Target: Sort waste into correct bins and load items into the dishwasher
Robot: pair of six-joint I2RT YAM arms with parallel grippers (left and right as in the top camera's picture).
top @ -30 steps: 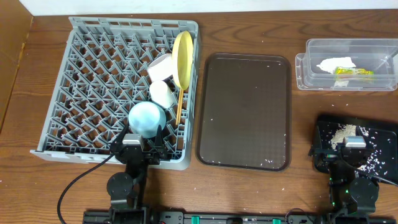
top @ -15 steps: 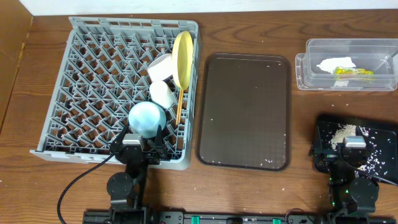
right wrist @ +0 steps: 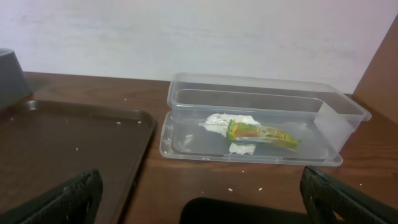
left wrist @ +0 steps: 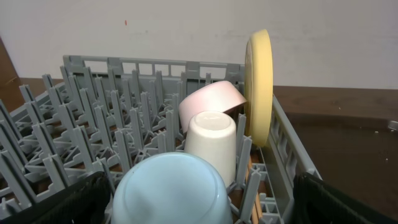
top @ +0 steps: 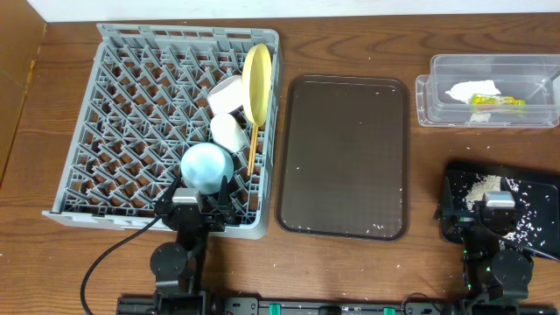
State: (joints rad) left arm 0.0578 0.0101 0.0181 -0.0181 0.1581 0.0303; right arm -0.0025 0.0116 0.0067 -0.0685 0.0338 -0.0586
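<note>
The grey dishwasher rack [top: 131,114] holds an upright yellow plate [top: 256,83], a pinkish-white bowl [top: 226,94], a white cup [top: 229,131], an upturned light blue bowl [top: 206,166] and chopsticks [top: 251,149]. My left gripper [top: 199,203] sits open at the rack's front edge; the blue bowl [left wrist: 171,190] lies between its spread fingers, apart from the right one. The clear tub [top: 490,59] contains the napkin [right wrist: 227,120] and the wrapper [right wrist: 258,132]. Crumbs [top: 479,188] lie in the black bin [top: 455,179]. Over that bin my right gripper [right wrist: 202,205] is open and holds nothing.
A dark brown serving tray [top: 343,157] lies between the rack and the bins, with a few crumbs on it. Loose crumbs dot the wood between the tub and the black bin. A wall runs behind the table.
</note>
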